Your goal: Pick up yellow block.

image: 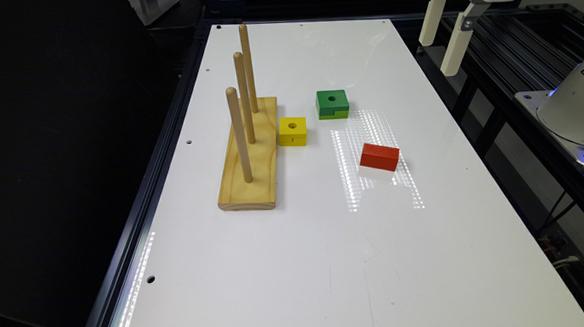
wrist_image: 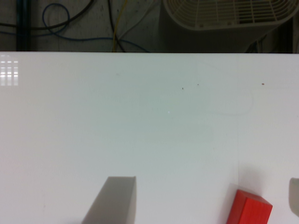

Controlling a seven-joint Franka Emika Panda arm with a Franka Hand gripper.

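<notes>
The yellow block (image: 292, 131) sits untouched on the white bench (image: 327, 262), touching or just beside the wooden peg base (image: 250, 173) with its 3 pegs. It is a small bright cube with a round hole on top and a side notch. A green block (image: 332, 104) and red block (image: 379, 157) lie nearby. The gripper (image: 440, 35) hangs high, well apart, fingers (wrist_image: 114, 200) spread; approach, descent and grasp all remain.
</notes>
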